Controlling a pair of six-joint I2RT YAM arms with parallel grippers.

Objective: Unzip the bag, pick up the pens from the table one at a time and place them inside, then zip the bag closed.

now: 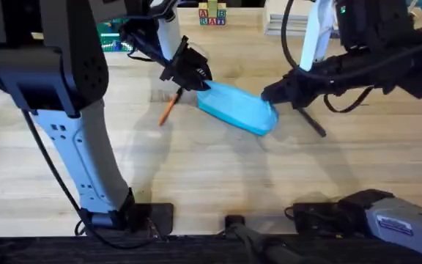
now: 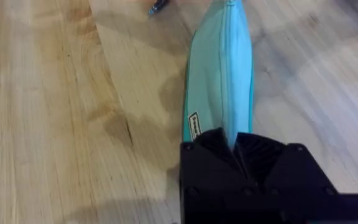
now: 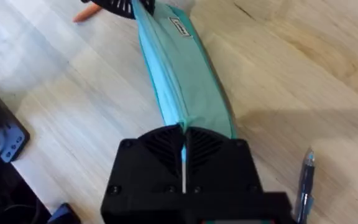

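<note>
While both my arms meet over the middle of the table (image 1: 218,183), the light blue bag (image 1: 238,108) lies between them, its long axis running from upper left to lower right in the overhead view. My left gripper (image 1: 194,74) is pinched shut on the bag's upper-left end; from its wrist camera the black fingers (image 2: 222,146) close on the fabric right at the zipper seam (image 2: 227,68), which runs straight away from them. My right gripper (image 1: 273,93) clamps the opposite, lower-right end, its jaws pressed together on the seam in its own wrist view, with the pouch stretching away toward the left gripper. The zipper looks closed along the length I can see.

An orange pen (image 1: 168,108) rests on the wood just beside the bag's left end, nearest my left arm. A thin dark pen (image 1: 312,119) lies just beside the right end, nearest my right arm; its clear tip (image 3: 306,176) shows close to that gripper.

By my reading, unzipping is the step in hand: one gripper anchors while the other draws along the seam's axis. Which end holds the pull, I cannot tell.
</note>
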